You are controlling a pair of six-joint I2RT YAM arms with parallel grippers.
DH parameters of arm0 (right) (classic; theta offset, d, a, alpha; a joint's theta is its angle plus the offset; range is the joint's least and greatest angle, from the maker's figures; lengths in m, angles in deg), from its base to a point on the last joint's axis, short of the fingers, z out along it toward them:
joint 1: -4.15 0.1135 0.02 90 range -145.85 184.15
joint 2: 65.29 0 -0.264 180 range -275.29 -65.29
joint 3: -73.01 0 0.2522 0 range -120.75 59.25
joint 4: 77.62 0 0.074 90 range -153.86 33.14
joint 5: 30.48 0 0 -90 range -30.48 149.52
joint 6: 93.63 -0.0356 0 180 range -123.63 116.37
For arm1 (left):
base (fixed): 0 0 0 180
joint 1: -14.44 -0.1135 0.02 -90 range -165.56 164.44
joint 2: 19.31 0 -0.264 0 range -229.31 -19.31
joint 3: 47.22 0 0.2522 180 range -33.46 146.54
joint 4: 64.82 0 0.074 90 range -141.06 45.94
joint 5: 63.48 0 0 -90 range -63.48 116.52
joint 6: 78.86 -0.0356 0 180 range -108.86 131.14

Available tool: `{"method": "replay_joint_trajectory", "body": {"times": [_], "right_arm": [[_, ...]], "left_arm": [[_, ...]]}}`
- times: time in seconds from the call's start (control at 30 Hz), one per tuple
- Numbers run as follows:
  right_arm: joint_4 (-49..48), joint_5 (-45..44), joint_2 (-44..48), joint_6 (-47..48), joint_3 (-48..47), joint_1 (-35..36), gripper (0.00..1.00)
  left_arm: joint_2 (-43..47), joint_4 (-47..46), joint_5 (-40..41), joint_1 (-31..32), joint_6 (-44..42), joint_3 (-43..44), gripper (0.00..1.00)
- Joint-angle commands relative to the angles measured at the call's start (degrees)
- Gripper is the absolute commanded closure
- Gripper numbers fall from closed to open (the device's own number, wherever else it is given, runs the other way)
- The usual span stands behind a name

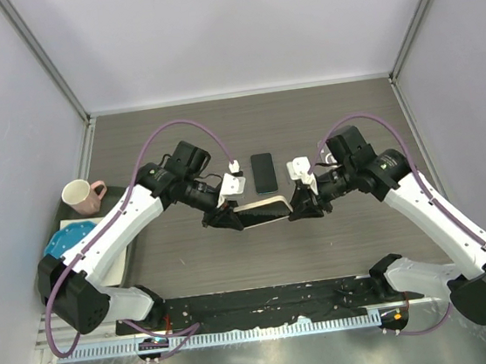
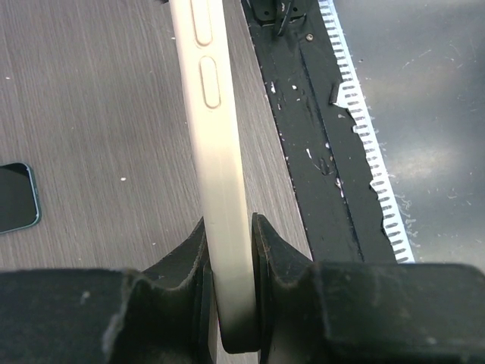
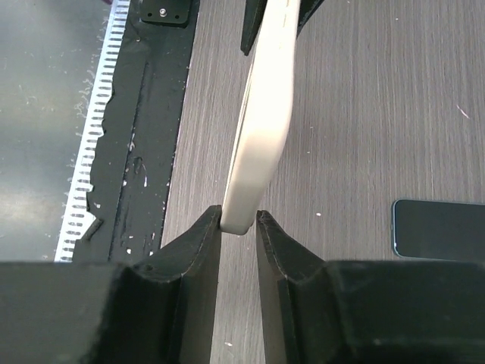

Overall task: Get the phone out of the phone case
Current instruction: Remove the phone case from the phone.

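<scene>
A slim, cream-coloured phone case [image 1: 259, 209] is held edge-up between the two grippers, one at each end. The left gripper [image 1: 230, 220] is seen clamped on it: in the left wrist view its black fingers [image 2: 189, 250] are pressed against both faces of the phone case [image 2: 212, 152], set only narrowly apart, with two raised oblong button covers on the edge just ahead of the fingertips. At the right gripper [image 3: 239, 216] the rounded far end of the phone case [image 3: 265, 114] is caught just between the tips of the fingers [image 3: 201, 235], which are drawn nearly together; both tips appear to touch it, though how firmly it is pinched cannot be told. A dark, flat rectangular phone [image 1: 264, 172] is laid screen-up on the grey-brown wood-grain table [image 1: 341, 118], beyond the fingertips of both grippers and apart from the case.
</scene>
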Motion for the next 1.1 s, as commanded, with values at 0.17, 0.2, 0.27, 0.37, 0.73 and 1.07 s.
{"method": "replay_joint_trajectory", "body": {"times": [0.17,0.2,0.27,0.37,0.73,1.07], "right_arm": [[1.71,-4.87,-0.76,8.06,-3.20,-0.98,0.73],[3.20,-4.60,-1.02,8.85,-3.46,-0.89,0.72],[4.52,-4.43,-1.64,11.05,-4.51,-0.89,0.72],[6.99,-4.07,-2.34,13.25,-5.40,-0.89,0.73],[1.63,-3.28,-2.08,5.26,-5.49,-0.81,0.64],[10.32,-2.67,1.70,10.00,-7.25,-0.89,0.49]], "left_arm": [[3.60,-0.62,-13.47,1.48,-2.61,0.67,1.00],[3.69,-0.53,-13.56,1.48,-2.61,0.58,1.00],[3.51,-0.44,-13.64,1.48,-2.69,0.58,1.00],[3.43,-0.44,-13.82,1.48,-2.69,0.58,1.00],[3.25,-0.62,-13.73,1.48,-2.96,0.14,1.00],[3.25,-7.56,-4.78,1.48,4.68,-2.05,1.00]]}}
